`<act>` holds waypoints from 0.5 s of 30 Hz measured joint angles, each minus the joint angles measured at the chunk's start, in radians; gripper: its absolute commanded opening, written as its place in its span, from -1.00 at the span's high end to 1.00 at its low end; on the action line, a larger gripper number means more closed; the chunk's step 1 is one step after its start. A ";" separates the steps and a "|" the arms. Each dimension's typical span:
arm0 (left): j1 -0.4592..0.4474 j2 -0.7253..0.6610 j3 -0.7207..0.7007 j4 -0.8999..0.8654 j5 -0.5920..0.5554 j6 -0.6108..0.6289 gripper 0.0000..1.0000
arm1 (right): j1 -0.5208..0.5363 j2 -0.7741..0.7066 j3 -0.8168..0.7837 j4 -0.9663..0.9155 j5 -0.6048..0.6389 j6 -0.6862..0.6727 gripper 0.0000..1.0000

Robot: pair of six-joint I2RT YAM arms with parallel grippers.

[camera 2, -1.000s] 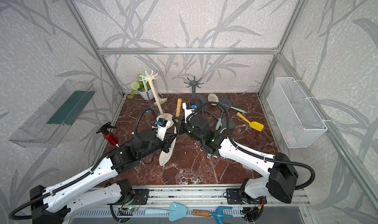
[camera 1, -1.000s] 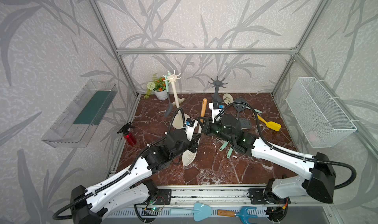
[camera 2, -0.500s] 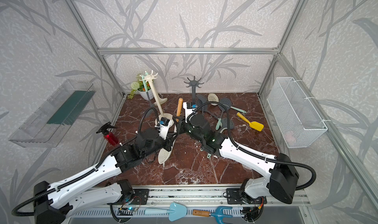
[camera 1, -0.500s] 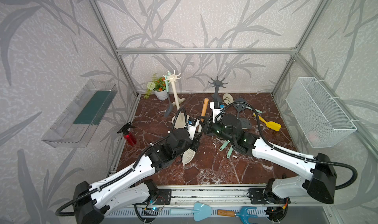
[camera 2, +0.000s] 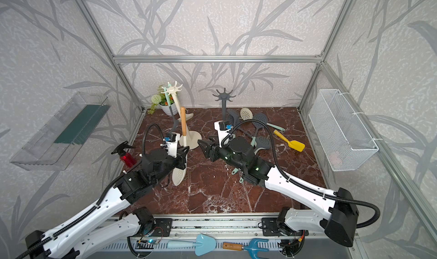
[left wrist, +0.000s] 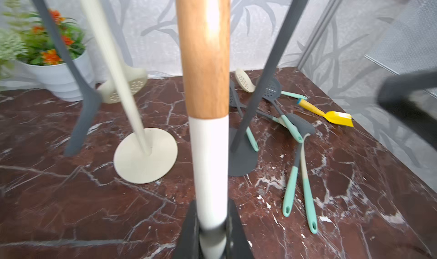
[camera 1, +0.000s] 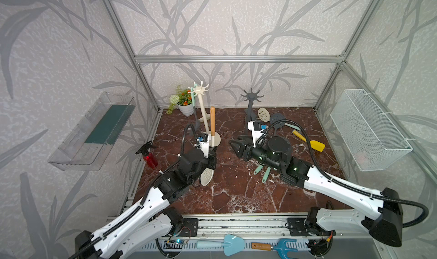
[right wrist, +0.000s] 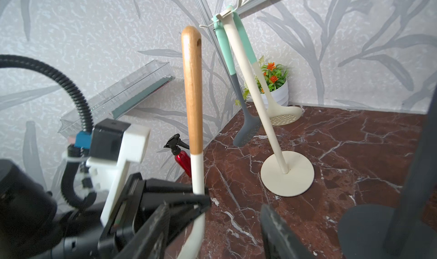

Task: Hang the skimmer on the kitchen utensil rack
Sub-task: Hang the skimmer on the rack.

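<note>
While the skimmer stands upright, a spatula occupies the cream rack

L arm reaches from lower left of frame up twd centre. L claw is clamped tight on skimmer handle, low on its white part. R arm stretches from lower right twd centre. R claw points left, jaws spread, gripping nothing, near L claw but not touching.
</note>
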 measured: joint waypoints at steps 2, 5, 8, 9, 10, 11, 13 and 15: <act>0.041 -0.020 0.000 -0.007 -0.010 0.016 1.00 | 0.000 -0.041 -0.026 -0.002 -0.002 -0.036 -0.28; 0.114 -0.035 0.003 -0.019 -0.016 0.052 1.00 | 0.000 -0.088 -0.065 -0.010 -0.002 -0.090 -0.29; 0.195 -0.029 0.016 -0.043 0.001 0.089 1.00 | 0.000 -0.103 -0.087 -0.026 -0.003 -0.135 -0.28; 0.219 -0.026 0.025 -0.053 0.010 0.098 1.00 | 0.000 -0.103 -0.090 -0.029 -0.003 -0.145 -0.29; 0.253 -0.021 0.035 -0.059 0.024 0.107 1.00 | 0.000 -0.102 -0.093 -0.032 -0.004 -0.159 -0.28; 0.285 -0.018 0.045 -0.063 0.044 0.118 1.00 | 0.000 -0.103 -0.096 -0.033 -0.005 -0.171 -0.28; 0.342 -0.016 0.062 -0.066 0.078 0.135 1.00 | 0.000 -0.103 -0.101 -0.033 -0.008 -0.192 -0.28; 0.393 -0.013 0.076 -0.067 0.111 0.150 1.00 | 0.000 -0.103 -0.104 -0.034 -0.013 -0.210 -0.28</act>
